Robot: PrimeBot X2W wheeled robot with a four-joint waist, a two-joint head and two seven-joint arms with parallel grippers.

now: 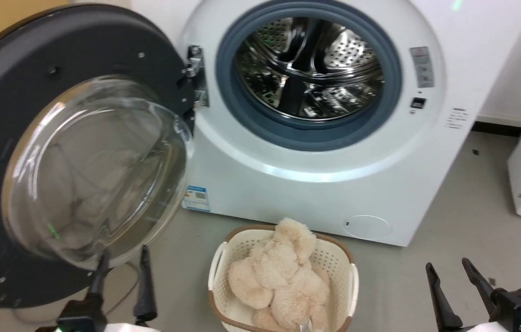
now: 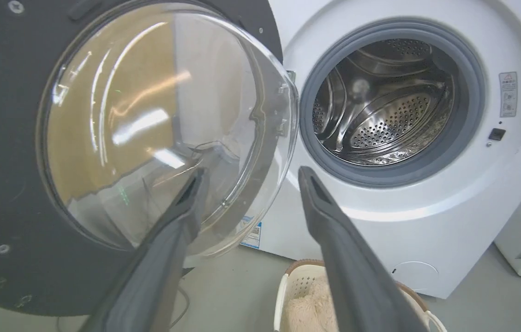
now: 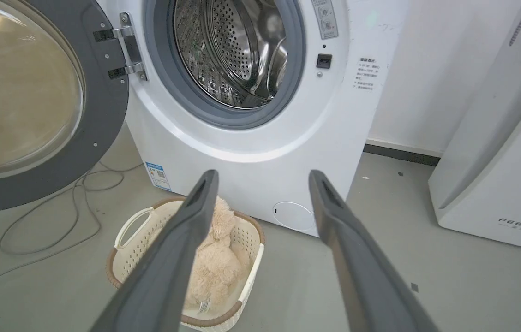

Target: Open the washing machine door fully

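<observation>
The washing machine door (image 1: 34,115) stands swung out wide to the left on its hinge (image 1: 194,69), its clear glass bowl (image 1: 98,170) bulging toward me. It also fills the left of the left wrist view, door (image 2: 2,161), and shows in the right wrist view, door (image 3: 98,92). The white washing machine (image 1: 334,184) shows its steel drum (image 1: 308,69) inside a grey gasket. My left gripper (image 1: 124,258) is open just below the glass bowl, holding nothing; left gripper (image 2: 251,177). My right gripper (image 1: 449,269) is open at the lower right, empty; right gripper (image 3: 262,182).
A cream laundry basket (image 1: 221,263) holding a fluffy beige plush (image 1: 283,272) sits on the floor before the machine. A white "FEELAIR" appliance (image 3: 509,161) stands at the right. Grey cables (image 3: 48,221) lie on the floor under the door.
</observation>
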